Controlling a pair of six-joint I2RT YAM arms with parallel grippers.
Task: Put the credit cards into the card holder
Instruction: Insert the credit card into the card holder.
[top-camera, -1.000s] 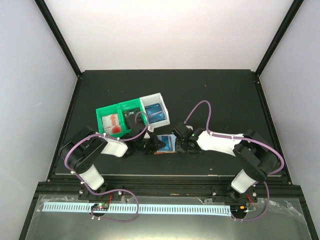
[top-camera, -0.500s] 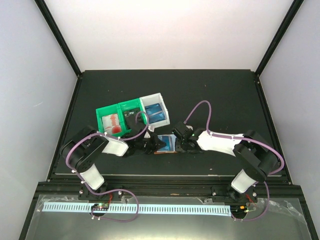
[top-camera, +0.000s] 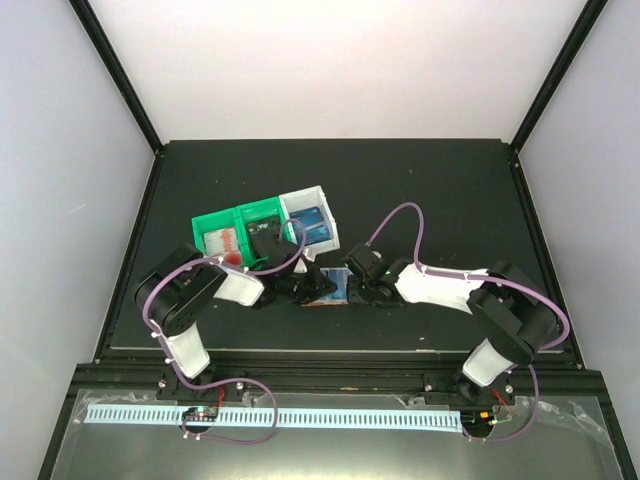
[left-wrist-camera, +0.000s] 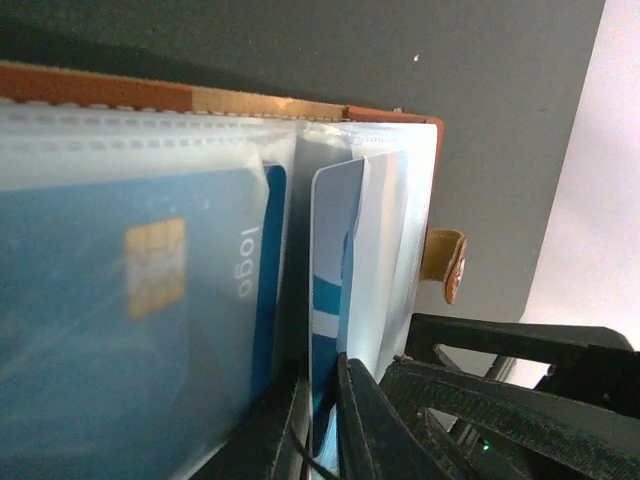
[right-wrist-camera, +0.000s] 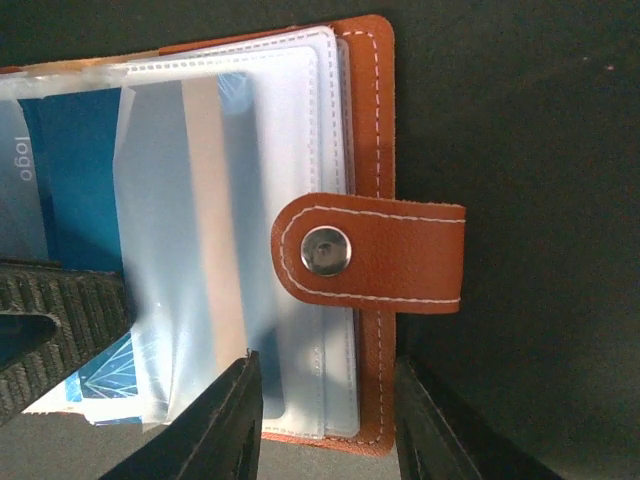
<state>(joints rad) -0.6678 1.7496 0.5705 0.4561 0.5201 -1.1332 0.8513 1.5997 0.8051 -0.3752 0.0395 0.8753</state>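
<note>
The reddish-brown card holder (top-camera: 330, 287) lies open on the black table between my two grippers. In the left wrist view its clear pockets hold a blue chip card (left-wrist-camera: 130, 320), beside the leather edge (left-wrist-camera: 100, 88). My left gripper (left-wrist-camera: 320, 372) is shut on the near end of a blue-and-white credit card (left-wrist-camera: 335, 230), whose far end sits inside a clear pocket. My right gripper (right-wrist-camera: 325, 365) stands open astride the holder's near right corner, just below the snap tab (right-wrist-camera: 400, 260). One finger lies over the pockets and the other just outside the leather edge.
Behind the holder stand two joined green bins (top-camera: 232, 222) and a white bin (top-camera: 300, 198). The green ones hold red-and-white cards (top-camera: 225, 243) and dark cards (top-camera: 262, 232). The white one holds a blue card (top-camera: 311, 222). Black frame bars run along the table's sides and front.
My left arm has shifted right, bringing its gripper and the card closer into the holder. The right arm has barely moved.
</note>
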